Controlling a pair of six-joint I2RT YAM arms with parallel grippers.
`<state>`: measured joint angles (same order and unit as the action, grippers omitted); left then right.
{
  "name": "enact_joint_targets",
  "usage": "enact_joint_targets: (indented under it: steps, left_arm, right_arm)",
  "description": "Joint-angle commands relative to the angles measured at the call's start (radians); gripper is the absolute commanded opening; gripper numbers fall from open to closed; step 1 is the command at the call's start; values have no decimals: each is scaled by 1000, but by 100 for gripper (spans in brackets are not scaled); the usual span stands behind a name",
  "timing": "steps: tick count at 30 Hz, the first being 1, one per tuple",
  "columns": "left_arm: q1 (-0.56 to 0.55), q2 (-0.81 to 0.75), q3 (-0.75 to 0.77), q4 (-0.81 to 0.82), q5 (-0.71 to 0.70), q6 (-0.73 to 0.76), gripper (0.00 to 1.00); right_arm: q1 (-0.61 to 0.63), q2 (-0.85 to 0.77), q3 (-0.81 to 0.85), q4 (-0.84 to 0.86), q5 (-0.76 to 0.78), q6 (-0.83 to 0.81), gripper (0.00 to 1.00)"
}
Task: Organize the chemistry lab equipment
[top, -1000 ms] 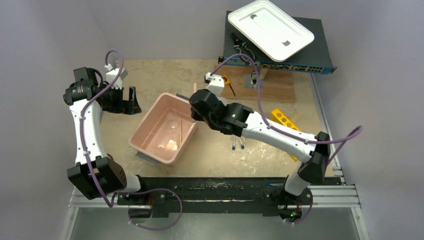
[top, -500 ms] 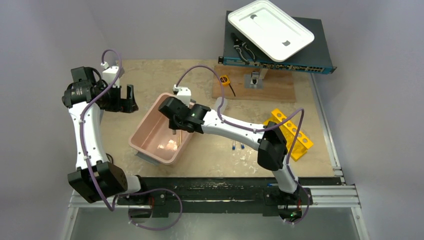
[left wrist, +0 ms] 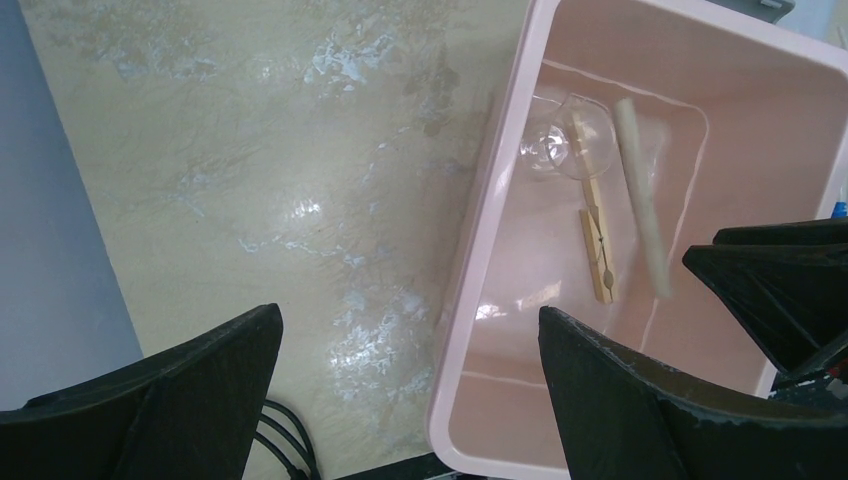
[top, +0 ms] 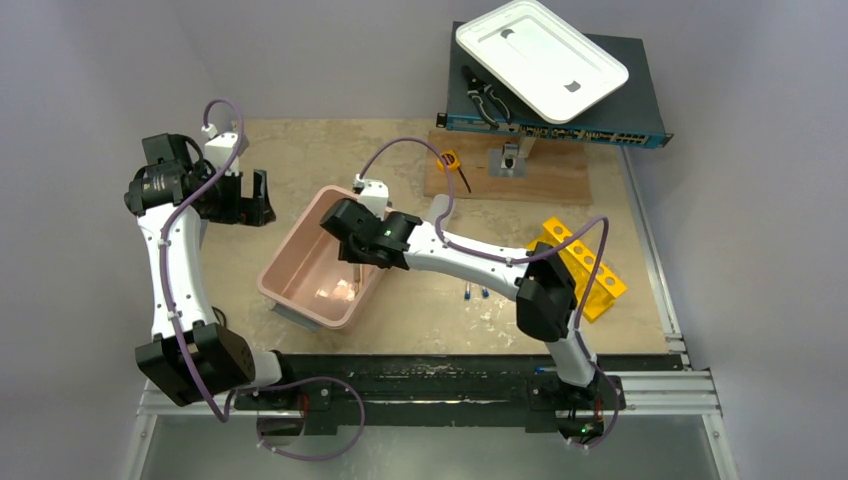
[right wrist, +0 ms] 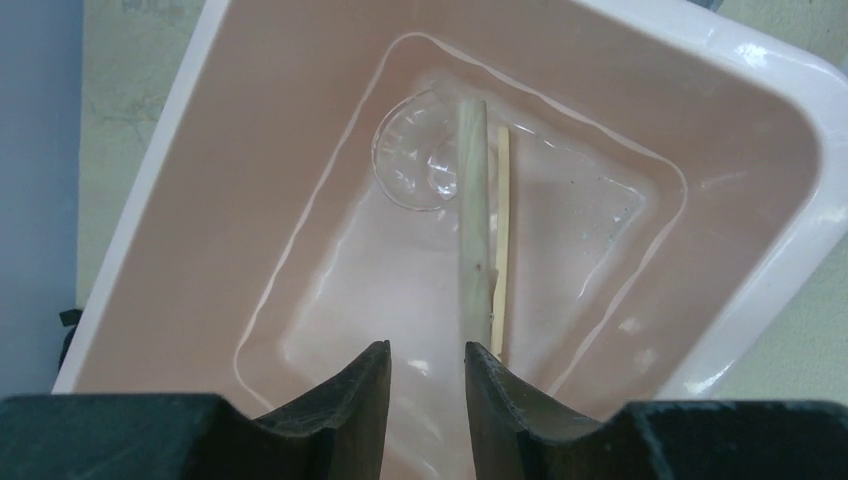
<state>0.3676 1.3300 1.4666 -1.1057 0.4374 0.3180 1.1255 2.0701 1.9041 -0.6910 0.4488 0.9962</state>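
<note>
Right gripper [right wrist: 427,350] has swung over the pink tub [top: 305,255], fingers parted.

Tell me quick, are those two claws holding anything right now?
Left gripper: open wide, holding nothing.
Right gripper: open just a little, holding nothing.

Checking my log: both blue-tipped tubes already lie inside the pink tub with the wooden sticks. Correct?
Not quite. The top view shows the blue-tipped tubes on the table, outside the pink tub; the wooden sticks do lie inside it.
</note>
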Motion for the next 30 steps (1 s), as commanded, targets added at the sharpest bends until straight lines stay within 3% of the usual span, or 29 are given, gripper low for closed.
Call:
enact_joint_targets:
  steps: [1, 8, 16, 22, 30]
  left_arm:
    - [10, -15, -6, 27, -7, 19, 100]
    - [10, -16, -6, 21, -14, 29, 100]
    - [10, -14, -8, 13, -19, 41, 100]
    - [10, -7, -5, 10, -11, 41, 100]
    - [9, -6, -2, -4, -11, 48, 100]
  right_arm:
    - [3, -84, 1, 17, 15, 10, 35]
    - [-29, -165, -21, 28, 96, -10, 40]
    - [-202, -317, -289, 96, 136, -10, 40]
    - [-270, -268, -403, 117, 129, -10, 40]
    - [-307, -150, -418, 168, 90, -10, 40]
